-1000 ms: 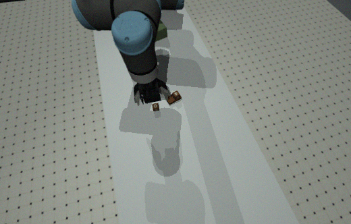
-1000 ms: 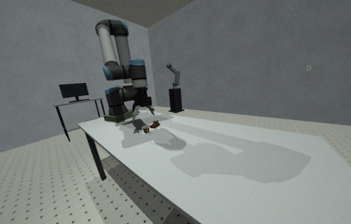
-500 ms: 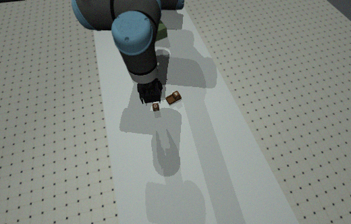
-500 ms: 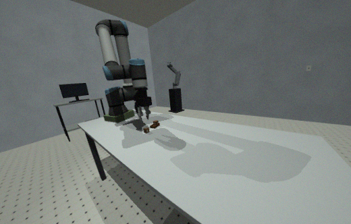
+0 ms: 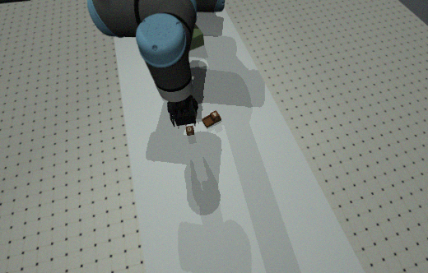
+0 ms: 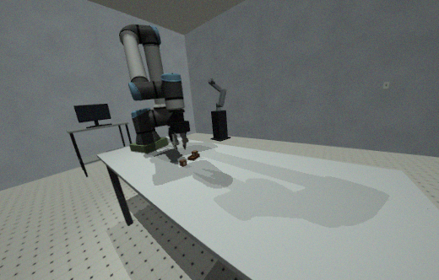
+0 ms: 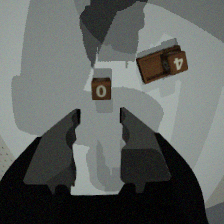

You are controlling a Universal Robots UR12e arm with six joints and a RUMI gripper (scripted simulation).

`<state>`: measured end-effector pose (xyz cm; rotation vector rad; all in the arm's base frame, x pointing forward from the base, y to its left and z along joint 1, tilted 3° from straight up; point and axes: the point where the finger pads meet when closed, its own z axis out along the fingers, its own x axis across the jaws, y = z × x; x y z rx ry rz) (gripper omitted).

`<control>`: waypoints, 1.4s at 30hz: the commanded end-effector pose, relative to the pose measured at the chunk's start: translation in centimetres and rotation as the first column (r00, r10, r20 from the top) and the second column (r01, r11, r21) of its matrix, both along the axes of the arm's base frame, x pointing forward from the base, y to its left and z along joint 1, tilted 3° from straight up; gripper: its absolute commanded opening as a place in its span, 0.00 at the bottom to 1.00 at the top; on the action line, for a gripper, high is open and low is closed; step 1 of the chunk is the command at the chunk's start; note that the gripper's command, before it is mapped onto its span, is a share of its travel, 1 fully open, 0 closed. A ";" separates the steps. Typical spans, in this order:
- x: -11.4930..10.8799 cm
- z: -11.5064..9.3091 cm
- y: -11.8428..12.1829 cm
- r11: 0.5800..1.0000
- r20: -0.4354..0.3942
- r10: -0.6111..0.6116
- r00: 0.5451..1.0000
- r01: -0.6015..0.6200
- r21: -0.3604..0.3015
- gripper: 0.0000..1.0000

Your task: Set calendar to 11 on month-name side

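A small brown cube (image 7: 101, 89) with a white 0 on top lies loose on the white table, also seen in the top view (image 5: 190, 130) and the exterior view (image 6: 182, 162). The brown tray (image 7: 161, 64) lies tilted to its right, also in the top view (image 5: 211, 119) and the exterior view (image 6: 194, 155). It holds a second cube (image 7: 176, 62) showing a 4. My gripper (image 7: 100, 109) hovers above the table just short of the 0 cube, fingers narrowed but apart, with nothing between them. It also shows in the top view (image 5: 183, 121) and the exterior view (image 6: 179, 145).
The arm's green base block (image 6: 149, 147) sits at the table's far end. The table's left edge runs close by. Off the table stand a desk with a monitor (image 6: 93, 115) and a small arm on a black pedestal (image 6: 219, 114).
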<state>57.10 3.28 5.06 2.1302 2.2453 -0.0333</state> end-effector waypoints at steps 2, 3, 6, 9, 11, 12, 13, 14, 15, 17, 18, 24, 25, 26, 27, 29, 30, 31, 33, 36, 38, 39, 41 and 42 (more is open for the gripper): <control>0.1 0.1 0.0 1.000 0.001 0.000 1.000 0.000 0.000 0.28; 0.1 0.1 0.0 1.000 0.001 0.000 1.000 0.000 0.000 0.28; 0.1 0.1 0.0 1.000 0.001 0.000 1.000 0.000 0.000 0.28; 0.1 0.1 0.0 1.000 0.001 0.000 1.000 0.000 0.000 0.28; 0.1 0.1 0.0 1.000 0.001 0.000 1.000 0.000 0.000 0.28; 0.1 0.1 0.0 1.000 0.001 0.000 1.000 0.000 0.000 0.28; 0.1 0.1 0.0 1.000 0.001 0.000 1.000 0.000 0.000 0.28; 0.1 0.1 0.0 1.000 0.001 0.000 1.000 0.000 0.000 0.28; 0.1 0.1 0.0 1.000 0.001 0.000 1.000 0.000 0.000 0.28; 0.1 0.1 0.0 1.000 0.001 0.000 1.000 0.000 0.000 0.28; 0.1 0.1 0.0 1.000 0.001 0.000 1.000 0.000 0.000 0.28; 0.1 -0.1 0.0 1.000 0.001 0.000 1.000 0.000 0.000 0.28; 0.1 -0.1 0.0 1.000 0.001 0.000 1.000 0.000 0.000 0.28; 0.1 -0.2 0.0 1.000 0.001 0.000 1.000 0.000 0.000 0.28; 0.1 -0.3 0.0 1.000 0.001 0.000 1.000 0.000 0.000 0.28; 0.1 -0.4 0.0 1.000 0.001 0.000 1.000 0.000 0.000 0.28; 0.1 -0.5 0.0 1.000 0.001 0.000 1.000 0.000 0.000 0.28; 0.1 -0.6 0.0 1.000 0.001 0.000 1.000 0.000 0.000 0.28; 0.1 -0.8 0.0 1.000 0.001 0.000 1.000 0.000 0.000 0.28; 0.1 -1.0 0.0 1.000 0.001 0.000 1.000 0.000 0.000 0.28; 0.1 -1.2 -0.1 1.000 0.001 0.000 1.000 0.000 0.000 0.28; 0.1 -1.4 -0.1 1.000 0.001 0.000 1.000 0.000 0.000 0.28; 0.1 -1.7 -0.1 1.000 0.001 0.000 1.000 0.000 0.000 0.28; 0.1 -1.8 -0.1 1.000 0.001 0.000 1.000 0.000 0.000 0.28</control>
